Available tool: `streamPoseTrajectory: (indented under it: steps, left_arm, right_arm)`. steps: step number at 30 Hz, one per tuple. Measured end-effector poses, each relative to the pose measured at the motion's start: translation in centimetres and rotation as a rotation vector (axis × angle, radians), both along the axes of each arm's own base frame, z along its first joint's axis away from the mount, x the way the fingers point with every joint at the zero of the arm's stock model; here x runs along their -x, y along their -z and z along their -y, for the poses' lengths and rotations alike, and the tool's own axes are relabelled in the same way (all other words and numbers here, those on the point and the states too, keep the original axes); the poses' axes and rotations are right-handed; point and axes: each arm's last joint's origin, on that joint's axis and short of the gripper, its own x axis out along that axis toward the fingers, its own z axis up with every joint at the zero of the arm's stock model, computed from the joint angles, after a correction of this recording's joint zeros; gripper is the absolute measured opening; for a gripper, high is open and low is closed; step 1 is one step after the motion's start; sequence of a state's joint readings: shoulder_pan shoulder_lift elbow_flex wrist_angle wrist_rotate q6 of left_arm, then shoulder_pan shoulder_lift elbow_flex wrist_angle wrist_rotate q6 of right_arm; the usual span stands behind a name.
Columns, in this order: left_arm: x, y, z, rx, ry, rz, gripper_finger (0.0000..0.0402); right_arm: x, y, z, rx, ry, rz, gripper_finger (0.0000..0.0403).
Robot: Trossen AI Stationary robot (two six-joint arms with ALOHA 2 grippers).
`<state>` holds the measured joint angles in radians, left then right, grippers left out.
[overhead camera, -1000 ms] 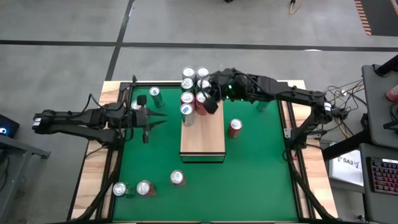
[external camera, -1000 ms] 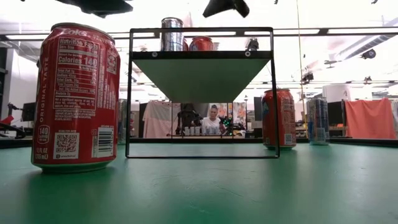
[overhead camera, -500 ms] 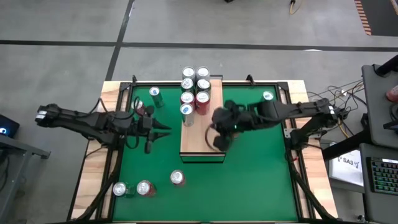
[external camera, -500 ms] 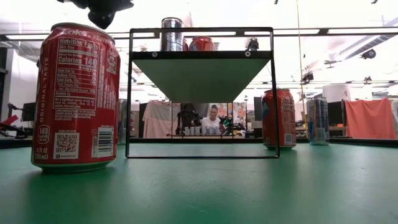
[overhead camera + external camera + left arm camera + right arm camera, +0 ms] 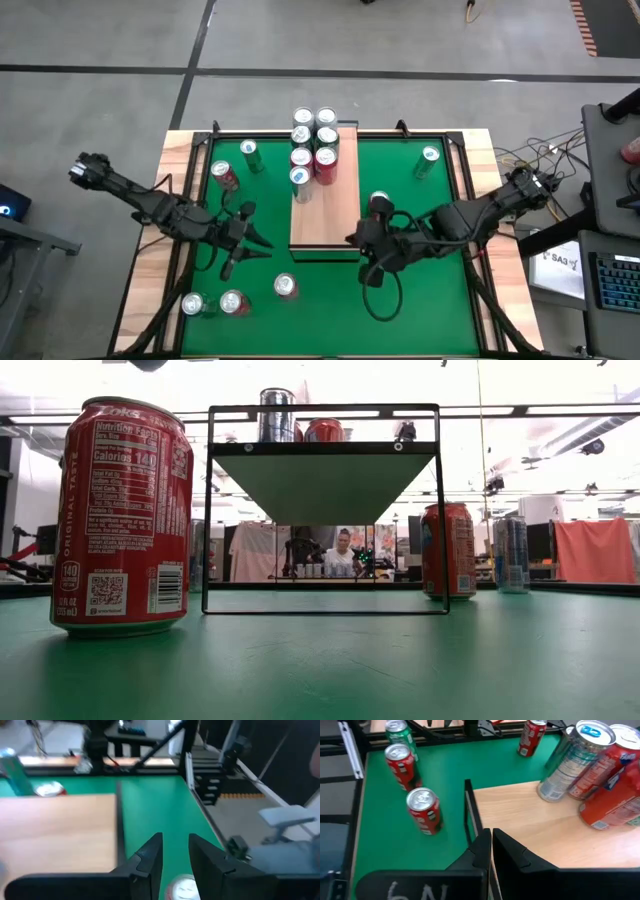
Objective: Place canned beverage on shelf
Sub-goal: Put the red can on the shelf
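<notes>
High view, shelf [image 5: 325,215] between left claw [image 5: 243,250], right claw [image 5: 366,262]

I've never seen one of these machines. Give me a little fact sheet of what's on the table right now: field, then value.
Surface: green table with a pale wooden rim
Shelf: wooden shelf at the centre
Cans on shelf: seven cans, clustered at its far end
Loose cans: green can far right; three cans near the front left
Left gripper: slightly open, empty, left of the shelf
Right gripper: shut, empty, by the shelf's near right corner
</notes>
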<state>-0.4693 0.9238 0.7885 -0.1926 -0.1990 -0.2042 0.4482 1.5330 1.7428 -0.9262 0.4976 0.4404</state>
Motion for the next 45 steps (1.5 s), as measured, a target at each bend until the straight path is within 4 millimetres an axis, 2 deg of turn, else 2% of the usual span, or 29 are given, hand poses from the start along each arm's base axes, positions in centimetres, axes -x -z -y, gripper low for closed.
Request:
streamPoseTrajectory:
  steps: [4, 9, 14, 22, 27, 33, 45]
  left_arm:
    - [-0.2, -0.4, 1.4, 0.051, 0.013, -0.125, 0.0077]
    - [-0.4, -0.2, 3.3, 0.121, -0.046, -0.392, 0.0077]
    - [-0.1, 0.3, 6.2, 0.101, -0.072, -0.610, 0.0077]
    - [0.5, 0.5, 11.6, -0.065, -0.026, -0.792, 0.0077]
    - [0.5, 1.6, 13.6, -0.172, -0.072, -0.884, 0.0083]
    - [0.2, 2.0, 14.9, -0.199, -0.087, -0.935, 0.0137]
    - [1.5, 2.6, 15.5, -0.228, -0.170, -1.007, 0.0305]
  right_arm:
    - [0.3, 0.1, -0.8, -0.017, -0.009, 0.003, 0.0009]
    - [0.3, 0.6, -1.8, -0.036, -0.021, 0.010, 0.0009]
    - [0.2, 1.4, -2.4, -0.047, -0.032, 0.023, 0.0009]
    - [-0.5, 2.9, -3.3, -0.034, -0.046, -0.003, 0.0009]
    - [-0.5, 3.5, -4.1, -0.024, -0.064, -0.018, 0.0009]
    - [-0.4, 3.6, -4.6, -0.035, -0.074, -0.004, 0.0009]
    - [-0.4, 3.9, -4.6, -0.032, -0.075, -0.009, 0.0009]
